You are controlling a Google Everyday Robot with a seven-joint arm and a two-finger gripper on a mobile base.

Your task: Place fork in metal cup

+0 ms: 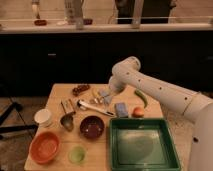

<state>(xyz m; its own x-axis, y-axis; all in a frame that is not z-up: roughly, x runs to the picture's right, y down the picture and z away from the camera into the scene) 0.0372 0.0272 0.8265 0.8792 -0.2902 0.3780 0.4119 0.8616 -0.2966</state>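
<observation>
My gripper (106, 95) hangs low over the back middle of the wooden table (57, 92), among the small utensils there. A slim tan and pale piece (98, 96) held in it looks like the fork, though I cannot make it out for certain. The metal cup (67, 122), small and dull grey, stands upright on the left part of the table. It is well to the left of the gripper and nearer the front, between a white cup (43, 117) and a dark maroon bowl (92, 127).
A long white-handled utensil (93, 106) lies just in front of the gripper. A grey-blue sponge (121, 109), an orange item (138, 112) and a green pepper (141, 97) lie to the right. A green tray (171, 150), orange bowl (45, 147) and pale green cup (76, 154) sit at the front.
</observation>
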